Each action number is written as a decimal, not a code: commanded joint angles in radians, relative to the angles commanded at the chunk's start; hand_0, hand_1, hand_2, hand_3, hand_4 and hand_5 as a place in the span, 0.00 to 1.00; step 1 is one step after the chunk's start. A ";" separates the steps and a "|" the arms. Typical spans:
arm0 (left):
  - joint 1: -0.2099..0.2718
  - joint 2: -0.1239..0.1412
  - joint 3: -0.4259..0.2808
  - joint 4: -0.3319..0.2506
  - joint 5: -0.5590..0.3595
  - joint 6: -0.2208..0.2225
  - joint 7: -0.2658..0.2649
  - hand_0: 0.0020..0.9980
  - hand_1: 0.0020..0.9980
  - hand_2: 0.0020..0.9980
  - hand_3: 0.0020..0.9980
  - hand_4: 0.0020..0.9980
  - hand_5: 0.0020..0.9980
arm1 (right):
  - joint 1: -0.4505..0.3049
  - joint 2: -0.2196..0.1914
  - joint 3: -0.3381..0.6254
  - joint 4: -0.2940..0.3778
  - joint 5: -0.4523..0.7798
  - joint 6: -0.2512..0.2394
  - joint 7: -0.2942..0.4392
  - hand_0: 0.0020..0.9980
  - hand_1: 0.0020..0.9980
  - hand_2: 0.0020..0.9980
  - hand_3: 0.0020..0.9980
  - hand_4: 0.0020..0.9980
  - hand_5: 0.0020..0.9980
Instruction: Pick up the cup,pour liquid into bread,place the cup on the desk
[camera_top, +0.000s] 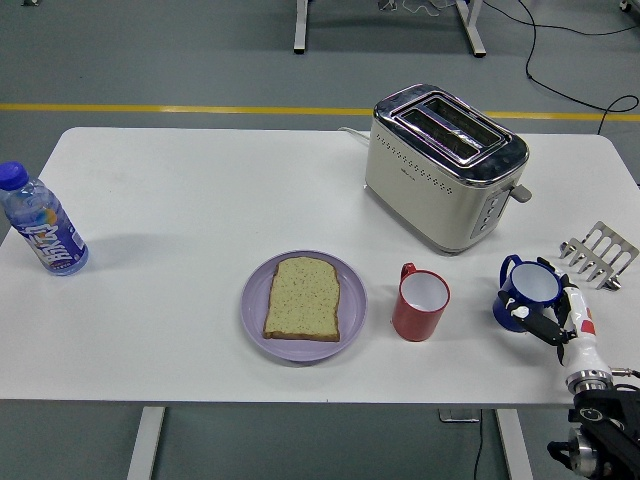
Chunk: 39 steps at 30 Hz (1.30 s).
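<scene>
A blue cup with a white inside stands near the table's right front. My right hand comes up from the lower right corner, and its black fingers curl around the cup's near side, shut on it. A red cup stands upright to the left of the blue one. Left of that, a slice of bread lies flat on a purple plate. My left arm is out of the picture.
A steel toaster stands behind the two cups. A metal toast rack sits at the right edge, close behind my hand. A water bottle stands at the far left edge.
</scene>
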 joint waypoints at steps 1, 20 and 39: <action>0.000 0.000 0.000 0.000 -0.001 0.000 0.000 0.69 0.76 0.77 0.61 0.40 1.00 | 0.002 0.000 -0.002 -0.001 0.004 0.004 0.003 0.78 0.67 0.72 0.77 0.77 0.04; -0.001 -0.001 0.001 -0.001 0.000 0.001 0.000 0.69 0.76 0.77 0.61 0.40 1.00 | 0.021 0.000 -0.022 -0.033 0.063 0.025 0.039 0.73 0.62 0.67 0.74 0.75 0.03; 0.004 -0.004 -0.021 -0.002 0.036 0.006 0.010 0.69 0.76 0.77 0.61 0.40 1.00 | 0.003 0.003 0.035 -0.009 0.025 0.007 0.069 0.55 0.54 0.59 0.70 0.73 0.01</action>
